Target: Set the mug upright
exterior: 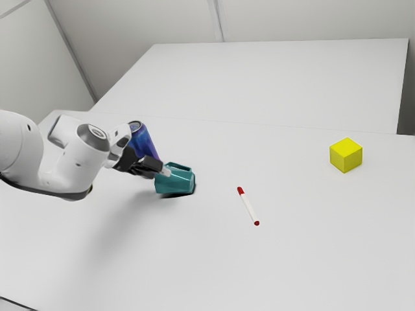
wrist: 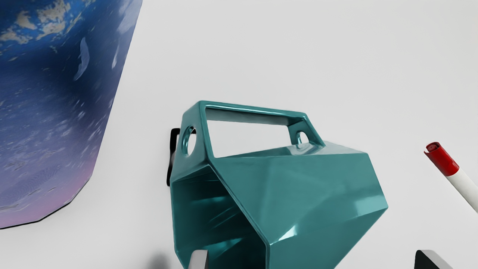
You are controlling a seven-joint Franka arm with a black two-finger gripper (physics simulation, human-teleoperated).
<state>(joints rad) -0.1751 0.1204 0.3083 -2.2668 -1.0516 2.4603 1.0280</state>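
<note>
The teal mug (exterior: 175,181) lies on its side on the table, its base facing the exterior view's right. My gripper (exterior: 166,172) is at the mug's open-mouth end, close above it. In the wrist view the mug (wrist: 298,186) shows its mouth and its angular handle. The gripper (wrist: 312,259) is open there, its fingertips standing wide apart, one overlapping the mouth and the other out past the mug's side. Whether either finger touches the mug I cannot tell.
A blue-purple can (exterior: 144,141) stands close beside the mug and gripper. A white marker with red ends (exterior: 248,206) lies past the mug's base. Farther toward the exterior view's right is a yellow cube (exterior: 345,155) on the white table (exterior: 292,259).
</note>
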